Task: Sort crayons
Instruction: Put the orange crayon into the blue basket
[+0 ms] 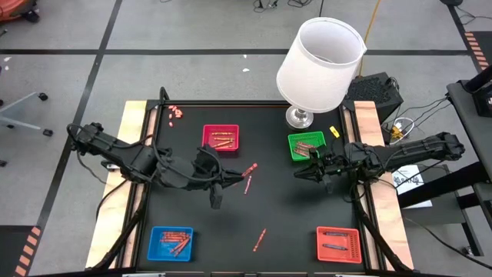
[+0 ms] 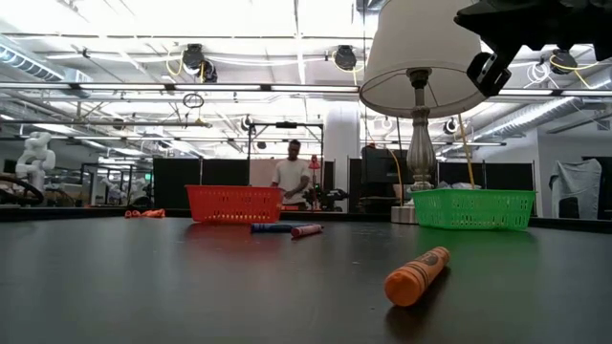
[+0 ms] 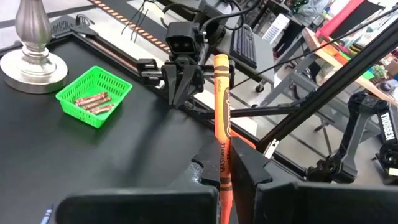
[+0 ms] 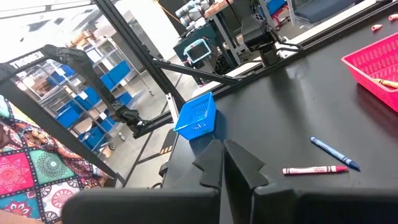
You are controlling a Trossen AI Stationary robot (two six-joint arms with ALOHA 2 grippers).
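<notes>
Room: your workshop floor lies around the black tabletop (image 1: 284, 208); a person stands far behind it in the low view.
Left hand (image 1: 217, 194): it hangs over the middle of the tabletop, pinched onto an orange crayon (image 3: 222, 134) that stands up between its fingers (image 3: 249, 171).
Right hand (image 1: 304, 172): you have it just beside the green tray (image 1: 307, 145), toward the middle; its fingers (image 4: 244, 165) are pressed together on nothing.
Loose crayons: a red one (image 4: 314, 170) and a blue one (image 4: 334, 153) lie near each other at mid-table, another orange one (image 2: 417, 275) lies toward the near edge, and a few lie at the far left corner (image 1: 176, 112).
Trays: pink-red (image 1: 221, 138), green, blue (image 1: 171, 243) and orange-red (image 1: 338, 244), each with crayons in it.
Lamp (image 1: 319, 65): white shade, standing at the far edge next to the green tray.
</notes>
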